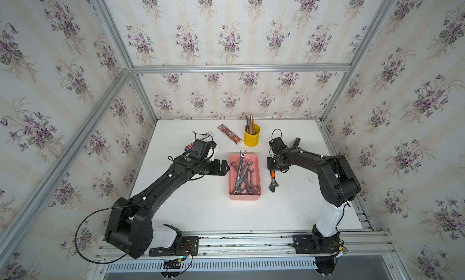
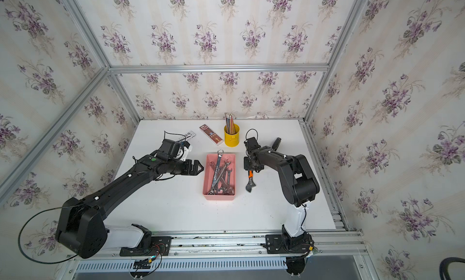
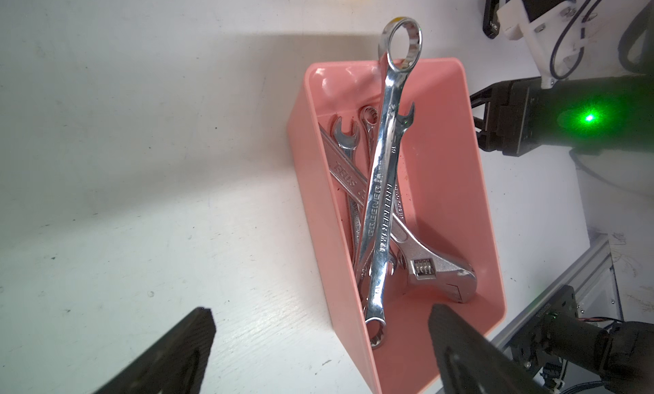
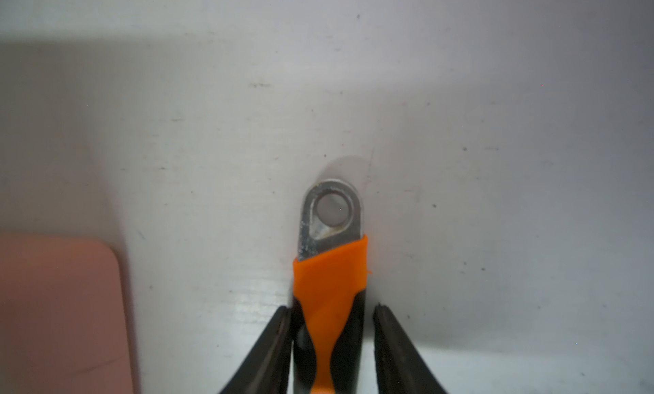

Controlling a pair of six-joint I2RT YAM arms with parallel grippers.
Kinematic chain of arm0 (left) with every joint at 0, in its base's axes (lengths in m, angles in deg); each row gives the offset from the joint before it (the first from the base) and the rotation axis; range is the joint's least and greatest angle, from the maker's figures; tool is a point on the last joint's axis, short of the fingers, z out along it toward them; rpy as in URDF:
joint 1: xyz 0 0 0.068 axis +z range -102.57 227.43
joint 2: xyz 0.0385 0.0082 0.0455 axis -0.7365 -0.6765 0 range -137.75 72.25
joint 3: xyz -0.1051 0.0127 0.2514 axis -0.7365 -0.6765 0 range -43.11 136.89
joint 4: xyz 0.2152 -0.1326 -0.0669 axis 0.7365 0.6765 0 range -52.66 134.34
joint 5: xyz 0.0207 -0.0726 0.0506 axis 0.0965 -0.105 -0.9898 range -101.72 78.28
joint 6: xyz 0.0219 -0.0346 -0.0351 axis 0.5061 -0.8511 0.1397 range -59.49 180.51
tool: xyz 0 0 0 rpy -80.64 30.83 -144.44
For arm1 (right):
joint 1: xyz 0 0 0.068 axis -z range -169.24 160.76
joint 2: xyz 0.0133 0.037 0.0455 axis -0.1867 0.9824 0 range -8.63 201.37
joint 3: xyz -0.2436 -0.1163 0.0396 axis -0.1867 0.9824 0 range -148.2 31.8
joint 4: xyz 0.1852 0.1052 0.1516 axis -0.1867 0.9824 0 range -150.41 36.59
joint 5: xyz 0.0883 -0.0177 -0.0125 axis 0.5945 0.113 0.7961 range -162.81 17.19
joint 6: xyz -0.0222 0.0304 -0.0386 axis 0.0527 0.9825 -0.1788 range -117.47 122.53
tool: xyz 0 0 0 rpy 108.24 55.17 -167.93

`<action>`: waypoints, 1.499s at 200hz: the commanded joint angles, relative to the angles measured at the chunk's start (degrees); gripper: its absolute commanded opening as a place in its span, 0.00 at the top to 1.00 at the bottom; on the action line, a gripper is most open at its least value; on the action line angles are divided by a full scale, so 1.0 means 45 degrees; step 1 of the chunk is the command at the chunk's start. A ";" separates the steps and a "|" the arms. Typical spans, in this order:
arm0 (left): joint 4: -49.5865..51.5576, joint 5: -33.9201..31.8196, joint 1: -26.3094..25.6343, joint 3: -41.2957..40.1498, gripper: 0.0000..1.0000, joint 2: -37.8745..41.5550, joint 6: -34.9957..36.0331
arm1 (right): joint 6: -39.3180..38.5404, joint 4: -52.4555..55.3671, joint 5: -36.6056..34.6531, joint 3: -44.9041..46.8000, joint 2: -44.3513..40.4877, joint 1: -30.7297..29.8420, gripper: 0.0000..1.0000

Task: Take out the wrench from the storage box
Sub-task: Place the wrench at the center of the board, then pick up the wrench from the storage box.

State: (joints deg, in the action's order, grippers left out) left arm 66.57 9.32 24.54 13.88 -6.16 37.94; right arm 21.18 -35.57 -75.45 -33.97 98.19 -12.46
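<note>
A wrench (image 1: 273, 183) with an orange and black handle (image 4: 331, 268) lies flat on the white table just right of the pink storage box (image 1: 254, 157). My right gripper (image 4: 332, 309) straddles the handle's far end, jaws slightly apart: one finger (image 4: 279, 325) touches the grip and a narrow gap shows at the other. Several silver wrenches (image 3: 382, 183) remain piled in the box (image 3: 449, 162); the longest pokes its ring end over the far rim. My left gripper (image 1: 227, 166) hovers wide open at the box's left wall, holding nothing.
A yellow cup of pencils (image 1: 251, 136) and a flat brown packet (image 1: 229, 134) stand behind the box. Small packets (image 1: 207, 135) lie at the back left and a dark object (image 1: 297, 141) behind the right wrist. Aluminium rails edge the table.
</note>
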 commanded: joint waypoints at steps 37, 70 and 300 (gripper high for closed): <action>0.0170 0.0049 -0.0010 0.0396 0.01 -0.0158 0.0205 | 0.0545 0.1442 -0.0523 -0.0929 -0.1586 -0.0132 0.55; 0.0432 -0.0045 0.0000 0.0533 0.01 -0.0151 0.0390 | 0.1915 0.2047 0.0170 -0.1554 -0.2924 -0.0951 0.50; 0.0404 -0.0486 0.0305 -0.0447 0.01 0.0545 0.0484 | 0.4702 -0.3042 0.3361 -0.1069 0.0202 -0.4161 0.61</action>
State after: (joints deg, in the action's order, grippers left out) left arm 69.43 6.94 25.78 11.80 -3.65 39.67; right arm 41.95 -46.06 -62.70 -39.09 98.48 -31.17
